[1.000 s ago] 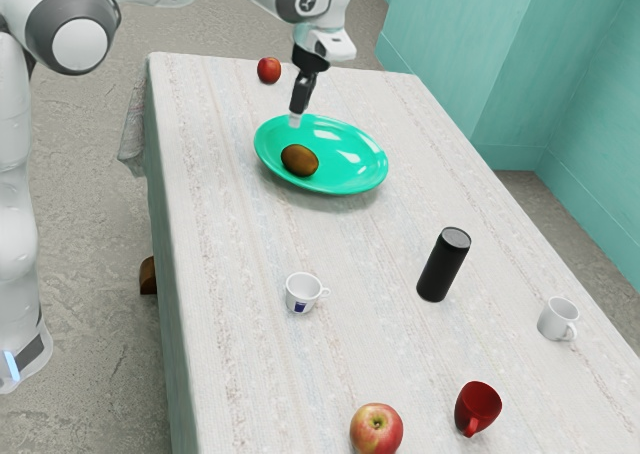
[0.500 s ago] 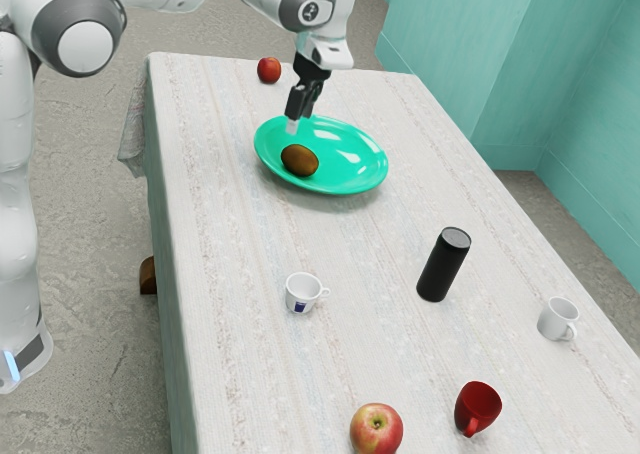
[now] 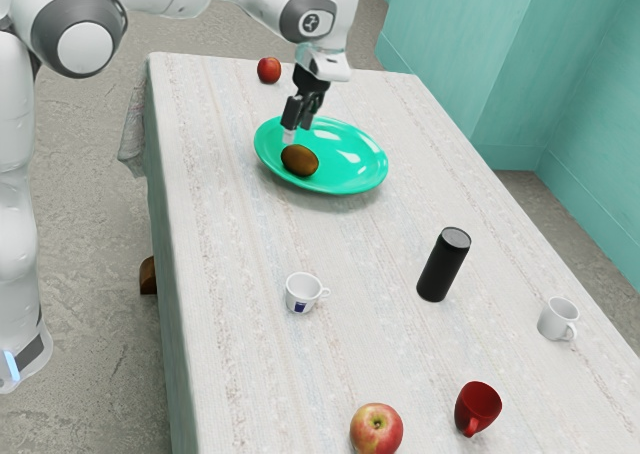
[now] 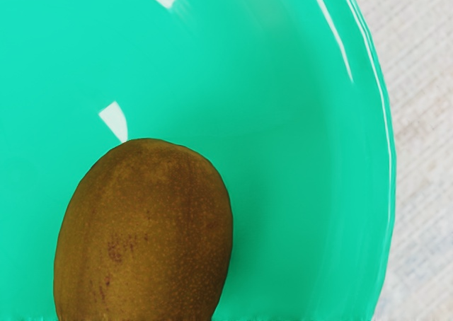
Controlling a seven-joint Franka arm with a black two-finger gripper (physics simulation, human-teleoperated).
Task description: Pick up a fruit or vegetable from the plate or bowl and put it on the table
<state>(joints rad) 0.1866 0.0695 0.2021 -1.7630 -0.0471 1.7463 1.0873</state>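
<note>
End effector [image 3: 298,134] over green plate [image 3: 345,162], fingers apart, just beside brown kiwi [image 3: 300,160] resting on plate. Small red apple [image 3: 269,70] beyond plate on white-clothed table [image 3: 235,244]. White cup with blue mark [image 3: 301,294], black cylinder [image 3: 443,265] upright, white mug [image 3: 557,319], red mug [image 3: 477,408], larger red-yellow apple [image 3: 376,430] spread across table, well apart from plate.

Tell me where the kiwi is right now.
The kiwi lies on the green plate, toward the exterior view's left, just below the claw.
</note>
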